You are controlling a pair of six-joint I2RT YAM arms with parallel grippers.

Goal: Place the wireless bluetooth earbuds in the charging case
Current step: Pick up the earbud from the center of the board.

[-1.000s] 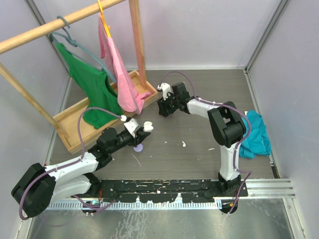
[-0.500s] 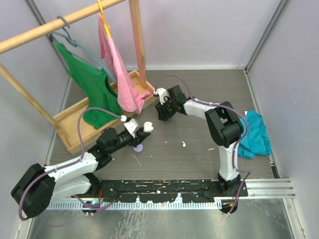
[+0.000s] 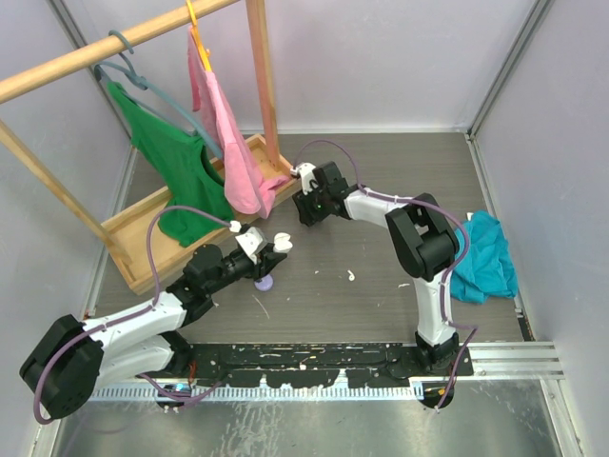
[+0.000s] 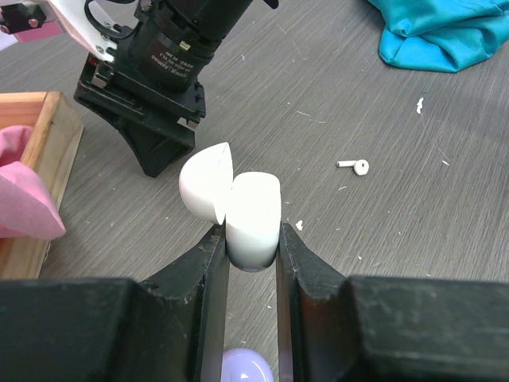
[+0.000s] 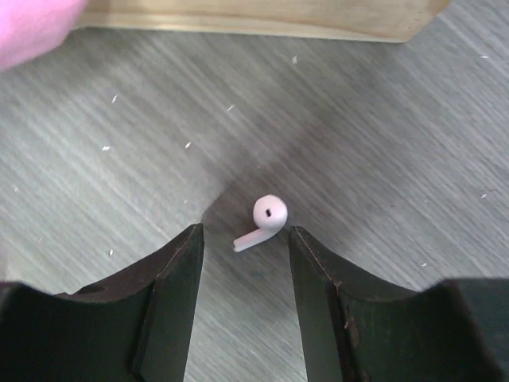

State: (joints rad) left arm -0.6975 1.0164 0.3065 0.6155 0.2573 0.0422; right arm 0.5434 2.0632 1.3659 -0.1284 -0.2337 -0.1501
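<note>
While the left gripper (image 4: 252, 239) was clenched on the white charging case (image 4: 253, 208), whose lid stood open toward 10 o'clock in the left wrist view, the right gripper (image 5: 244, 235) was released. Its fingers straddled a white earbud (image 5: 266, 216) lying on the table (image 5: 382, 143). A second earbud (image 4: 355, 165) lay at 2 o'clock from the case, apart from it.

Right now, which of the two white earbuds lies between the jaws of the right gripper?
The earbud near the wooden base: it sits on the table between the open jaws. The other earbud lies alone, with no jaws around it.
</note>
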